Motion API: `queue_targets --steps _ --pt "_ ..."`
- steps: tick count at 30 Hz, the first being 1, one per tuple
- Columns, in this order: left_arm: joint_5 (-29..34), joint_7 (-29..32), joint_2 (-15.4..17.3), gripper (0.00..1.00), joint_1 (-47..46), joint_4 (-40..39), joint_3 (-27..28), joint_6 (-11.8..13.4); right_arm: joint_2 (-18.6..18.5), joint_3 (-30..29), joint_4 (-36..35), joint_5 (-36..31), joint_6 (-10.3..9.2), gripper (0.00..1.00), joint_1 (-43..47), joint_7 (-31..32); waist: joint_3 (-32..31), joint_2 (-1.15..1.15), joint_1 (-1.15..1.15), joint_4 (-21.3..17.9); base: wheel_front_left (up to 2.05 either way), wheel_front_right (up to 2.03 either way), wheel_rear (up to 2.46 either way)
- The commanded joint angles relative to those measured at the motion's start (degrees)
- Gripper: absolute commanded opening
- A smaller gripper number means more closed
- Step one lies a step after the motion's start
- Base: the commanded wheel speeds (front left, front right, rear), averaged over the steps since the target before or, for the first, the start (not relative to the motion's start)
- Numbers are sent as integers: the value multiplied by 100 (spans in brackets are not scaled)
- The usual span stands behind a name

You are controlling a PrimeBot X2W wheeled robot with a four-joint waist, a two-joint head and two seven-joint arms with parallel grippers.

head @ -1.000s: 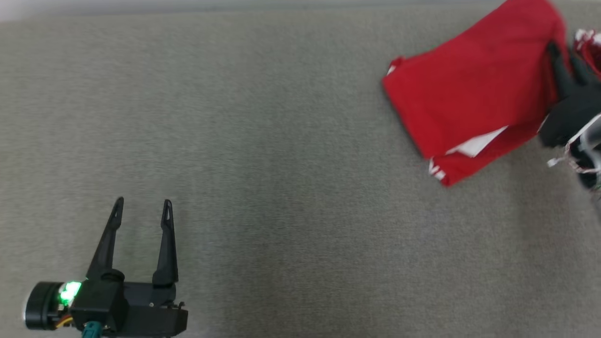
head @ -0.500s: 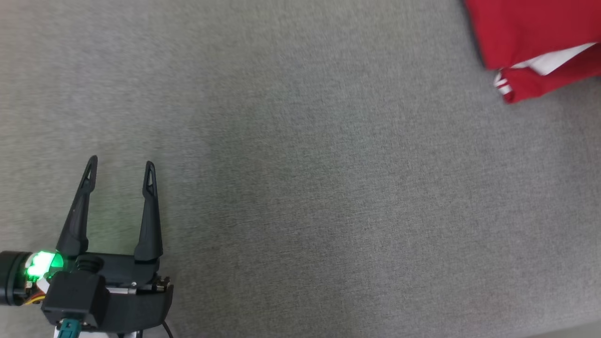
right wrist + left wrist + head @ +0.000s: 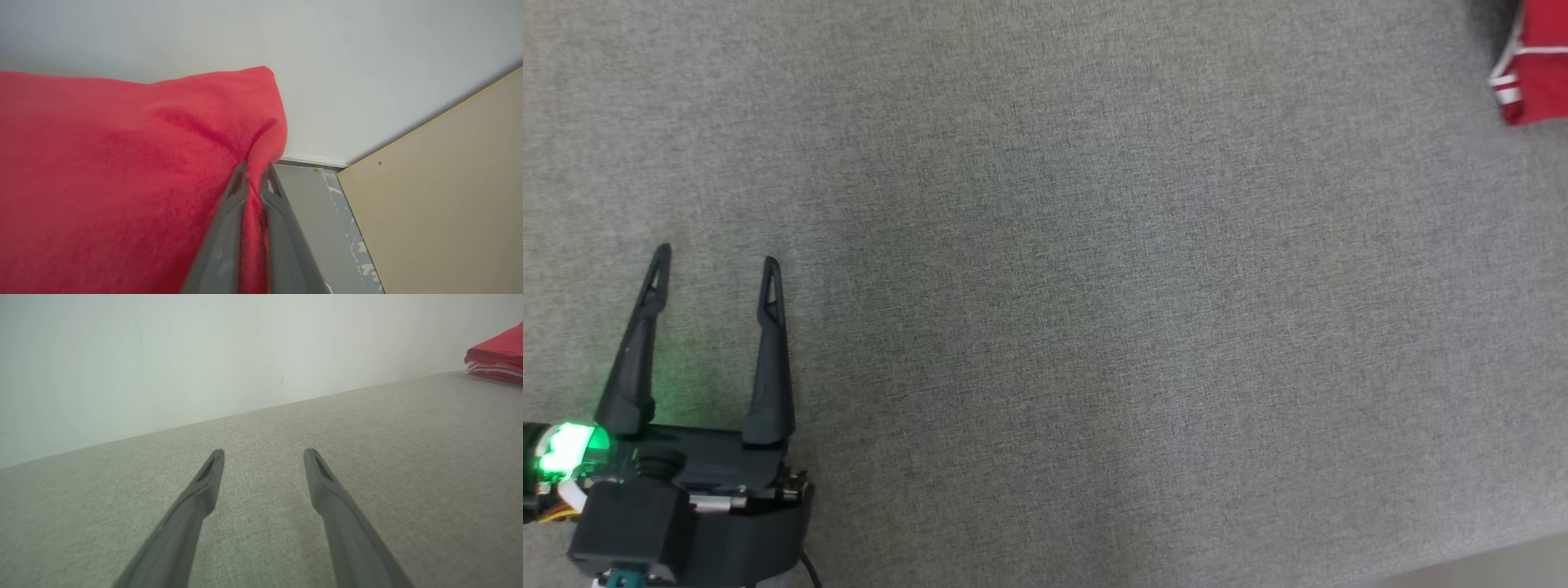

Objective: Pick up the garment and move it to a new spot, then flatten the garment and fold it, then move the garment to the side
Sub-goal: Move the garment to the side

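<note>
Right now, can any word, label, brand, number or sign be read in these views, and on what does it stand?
No text can be read.
The garment carries only white stripes, no lettering.
The left gripper, the right gripper, the grey surface and the wall are unmarked.

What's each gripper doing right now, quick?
Left gripper: jaws open, holding nothing.
Right gripper: jaws shut on the red garment.
</note>
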Motion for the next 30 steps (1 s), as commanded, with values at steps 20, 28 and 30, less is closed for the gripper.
queue_targets --steps 20,28,30 --pt "-247 -16 15 100 111 266 31 221 375 260 32 -251 -17 100 -372 -872 -544 -1 0 29 0 0 0" --pt "-469 -16 -189 100 559 604 168 309 1065 578 -446 -309 -17 100 -100 -1301 -1477 -1 0 346 0 0 0" --pt "-538 -16 -241 100 699 647 239 324 1294 597 -603 -323 -17 100 17 -1350 -1701 -1 0 438 0 0 0"
